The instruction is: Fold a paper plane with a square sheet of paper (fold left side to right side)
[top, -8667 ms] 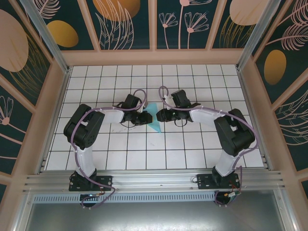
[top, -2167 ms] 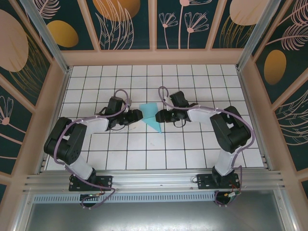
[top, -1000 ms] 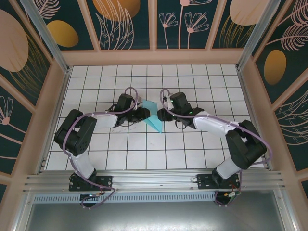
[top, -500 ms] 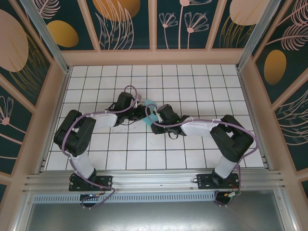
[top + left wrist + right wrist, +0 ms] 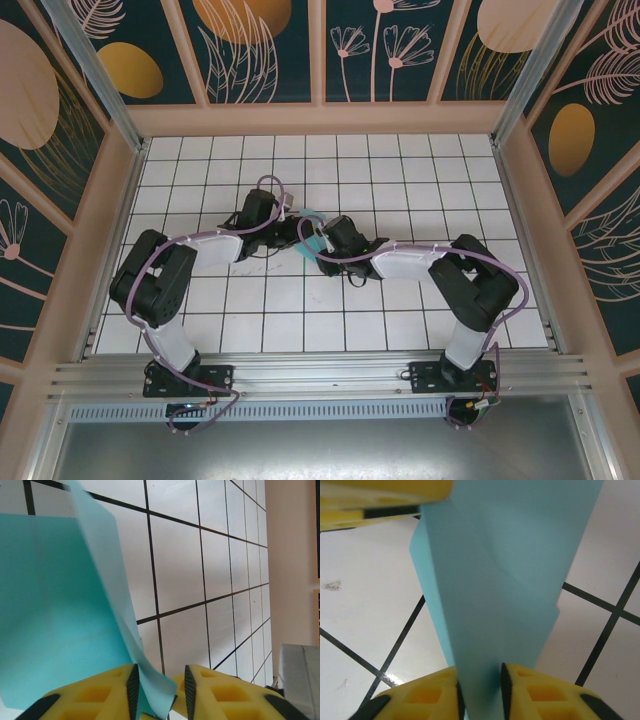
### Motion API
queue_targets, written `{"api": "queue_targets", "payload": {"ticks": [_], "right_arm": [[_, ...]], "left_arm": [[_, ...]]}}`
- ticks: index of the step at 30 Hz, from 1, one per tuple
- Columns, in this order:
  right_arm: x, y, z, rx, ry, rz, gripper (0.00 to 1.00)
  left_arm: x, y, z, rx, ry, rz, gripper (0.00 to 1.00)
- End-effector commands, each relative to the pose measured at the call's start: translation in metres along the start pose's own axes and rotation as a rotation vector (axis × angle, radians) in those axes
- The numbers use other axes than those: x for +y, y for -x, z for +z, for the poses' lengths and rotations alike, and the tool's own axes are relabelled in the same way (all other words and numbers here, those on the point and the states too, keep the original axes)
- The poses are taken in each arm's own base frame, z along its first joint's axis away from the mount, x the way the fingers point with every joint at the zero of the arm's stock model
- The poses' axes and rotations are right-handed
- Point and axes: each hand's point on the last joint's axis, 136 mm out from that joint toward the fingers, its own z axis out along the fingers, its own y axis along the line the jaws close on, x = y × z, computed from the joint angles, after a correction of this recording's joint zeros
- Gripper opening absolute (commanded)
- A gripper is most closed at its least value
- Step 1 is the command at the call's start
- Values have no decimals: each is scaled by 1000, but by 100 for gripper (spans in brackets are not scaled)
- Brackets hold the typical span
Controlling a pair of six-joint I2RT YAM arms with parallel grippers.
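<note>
Turquoise paper (image 5: 510,555) just beyond mid-table, folded, partly up off the white tiles between the two wrists; from above, mostly hidden under them, a small patch showing. In the left wrist view: one broad flat panel, plus a flap rising at a slant, its straight edge running down into the left gripper (image 5: 159,682); jaws apart there, yellow fingers (image 5: 90,700) either side of the flap, a sliver of tile visible between flap and one pad, so no clamp. In the right wrist view: a tall tapering strip with a diagonal crease and a stepped edge on one side, filling the narrow gap of the right gripper (image 5: 480,680); cannot tell whether pinched or merely flanked. Across the paper's upper corner in that view, a yellow finger of the left gripper. Outward: both arms stretched low along the middle rows of the tiled table (image 5: 400,310), tips nearly meeting; bare tiles on the far rows, on the near rows and toward both sides; wooden walls (image 5: 320,118) on three sides; metal rail (image 5: 320,375) along the near edge.
</note>
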Motion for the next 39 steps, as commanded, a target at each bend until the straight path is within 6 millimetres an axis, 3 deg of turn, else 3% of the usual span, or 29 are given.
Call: {"api": "queue_targets", "payload": {"ticks": [1, 9, 15, 23, 39], "right_arm": [[1, 7, 2, -17, -12, -12, 20], [1, -1, 6, 10, -6, -13, 13], [12, -1, 5, 22, 84, 20, 9], [15, -4, 8, 46, 147, 60, 7], [13, -7, 8, 54, 190, 106, 7]], "left_arm": [[-16, 11, -9, -38, 1, 40, 40], [-12, 20, -40, -106, 29, 40, 54], [2, 22, -56, -138, 59, 21, 54], [12, 5, -28, -34, 14, -5, 40], [27, -6, 20, 52, 42, -28, 42]]}}
